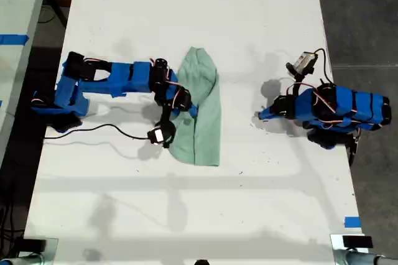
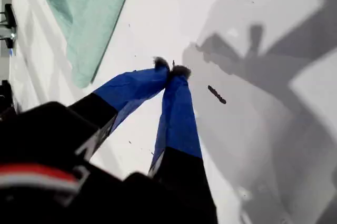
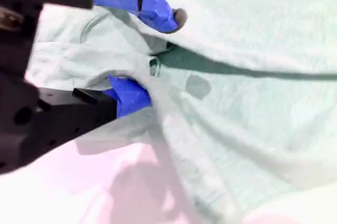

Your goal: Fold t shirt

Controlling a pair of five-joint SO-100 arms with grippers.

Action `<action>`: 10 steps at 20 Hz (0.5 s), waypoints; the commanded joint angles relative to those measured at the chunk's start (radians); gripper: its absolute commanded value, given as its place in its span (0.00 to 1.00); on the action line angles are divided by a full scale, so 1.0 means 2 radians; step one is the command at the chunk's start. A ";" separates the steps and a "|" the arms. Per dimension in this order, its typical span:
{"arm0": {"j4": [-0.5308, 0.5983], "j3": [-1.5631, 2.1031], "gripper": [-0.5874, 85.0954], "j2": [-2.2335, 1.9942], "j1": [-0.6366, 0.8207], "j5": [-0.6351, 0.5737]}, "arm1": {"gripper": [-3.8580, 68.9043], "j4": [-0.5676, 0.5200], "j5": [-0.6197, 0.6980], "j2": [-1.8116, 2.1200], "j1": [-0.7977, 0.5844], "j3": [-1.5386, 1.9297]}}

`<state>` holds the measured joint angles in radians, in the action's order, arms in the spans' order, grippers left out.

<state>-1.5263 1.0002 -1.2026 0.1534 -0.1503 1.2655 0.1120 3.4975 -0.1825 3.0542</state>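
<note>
- Lying on the white flat table top [image 1: 186,16], the soft pale mint-green cloth t shirt [image 1: 202,112] forms a long narrow strip, rounded at one end and straight-hemmed at the other; judged from this shape, at least one lengthwise fold is already made.
- My second gripper [image 3: 150,50], blue-tipped with a black body, is at the t shirt's edge nearest its own arm base, seen in the exterior view at [image 1: 180,104]. Its jaws stand apart with a raised fold of the cloth passing between them; whether they are actually pinching it I cannot tell.
- My first gripper [image 2: 171,70], blue-taped and of the same make, sits well apart from the t shirt on its far side, over bare table; its tips meet and hold nothing.
- A small dark mark [image 2: 216,94] lies on the table just beside those clenched tips.
- Assessment: work is partly done. The strip is uneven and rumpled near my second gripper, and a crosswise fold bringing the ends together appears to remain.
</note>
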 commanded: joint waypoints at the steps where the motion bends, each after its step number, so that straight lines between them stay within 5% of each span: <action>1: -0.035 0.092 0.26 -0.109 0.045 -0.030 | 0.08 0.001 0.000 0.007 0.002 0.026; 3: -0.033 0.192 0.21 -0.199 0.070 -0.015 | 0.08 0.001 0.000 0.007 0.001 0.026; 4: -0.018 0.264 0.08 -0.259 0.087 -0.002 | 0.08 0.001 0.000 0.007 0.001 0.026; 6: 0.067 0.443 0.01 -0.377 0.115 -0.002 | 0.08 0.001 0.000 0.007 0.001 0.026; 9: 0.207 0.673 0.01 -0.458 0.127 0.016 | 0.08 0.001 0.001 0.007 0.001 0.026; 10: 0.235 0.714 0.12 -0.441 0.123 0.027 | 0.08 0.000 0.001 0.007 0.001 0.026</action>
<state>-1.1827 2.2319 -2.0371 0.3958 -0.1427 1.2655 0.1120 3.4975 -0.1825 3.0542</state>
